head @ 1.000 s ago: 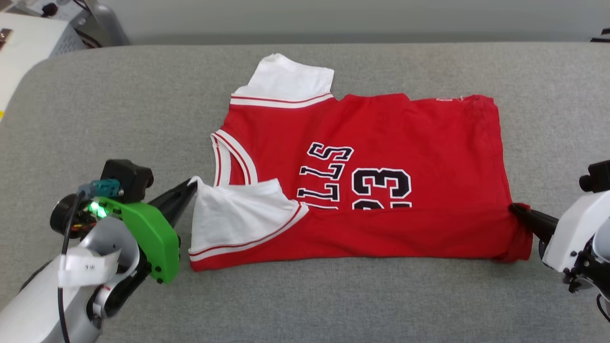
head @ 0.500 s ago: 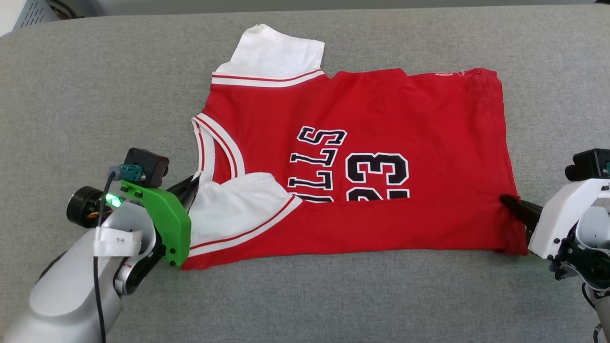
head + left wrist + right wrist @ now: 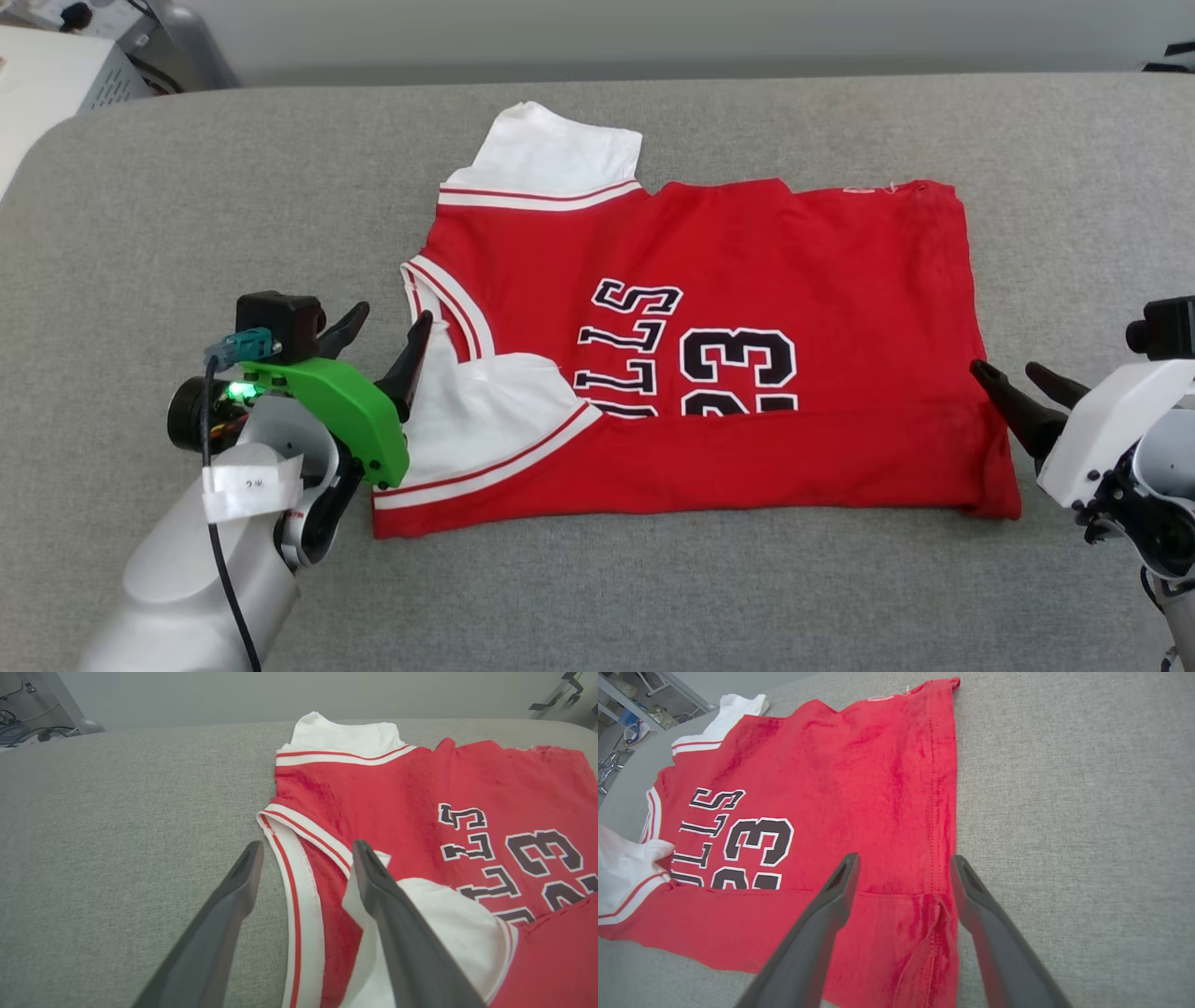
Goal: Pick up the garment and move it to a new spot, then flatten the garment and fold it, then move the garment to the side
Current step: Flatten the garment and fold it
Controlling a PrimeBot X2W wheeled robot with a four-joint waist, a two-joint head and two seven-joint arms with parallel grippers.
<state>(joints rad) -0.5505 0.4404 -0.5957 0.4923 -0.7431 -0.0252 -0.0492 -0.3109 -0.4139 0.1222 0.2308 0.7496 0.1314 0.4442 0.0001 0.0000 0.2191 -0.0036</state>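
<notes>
The garment [image 3: 747, 271], a red jersey with white sleeves, lies flat on the grey table, collar to the left and hem to the right. Its near edge is folded over the front, covering the lower part of the black lettering. My left gripper [image 3: 392, 315] stands open at the collar, one finger over the folded white sleeve [image 3: 448, 924] and the other over bare table; nothing is held in the left gripper [image 3: 307, 844]. My right gripper [image 3: 1004, 367] is open at the near hem corner, and the fingers of that gripper [image 3: 904, 857] straddle the garment [image 3: 859, 774] at its hem seam.
The grey padded table [image 3: 187, 215] has a rounded far-left corner, with a white box [image 3: 56, 75] and metal stand beyond it. Bare surface stretches to the left, right and front of the shirt.
Both grippers have opened and let go of the garment's folded near edge, which now rests on the shirt. The head camera has shifted between frames.
</notes>
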